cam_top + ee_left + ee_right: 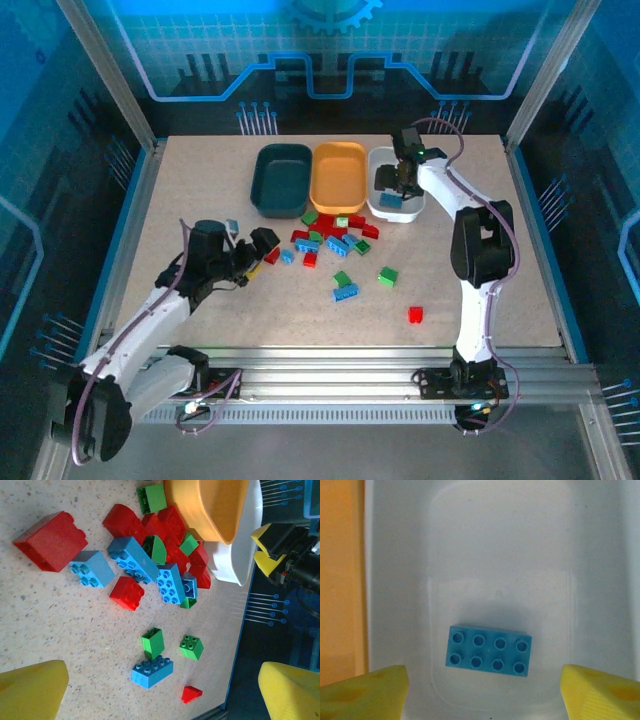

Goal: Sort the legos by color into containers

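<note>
The legos lie mostly in a loose heap [330, 240] in front of the containers: a dark teal tray [270, 190], an orange tray [338, 185] and a white tray [378, 205]. My right gripper [482, 695] hangs open over the white tray [495, 555], and a blue eight-stud brick [489, 656] lies flat on its floor, apart from both fingers. My left gripper [160, 695] is open, well above the table left of the heap, holding nothing. Ahead of it lie a blue brick [152, 671], two green bricks [153, 642] [191, 646] and a small red piece [191, 694].
A large red brick [51, 541] lies nearest my left gripper [255, 245]. A lone red brick [416, 315] sits toward the front right. Metal frame posts and blue walls ring the table, with a rail along the near edge.
</note>
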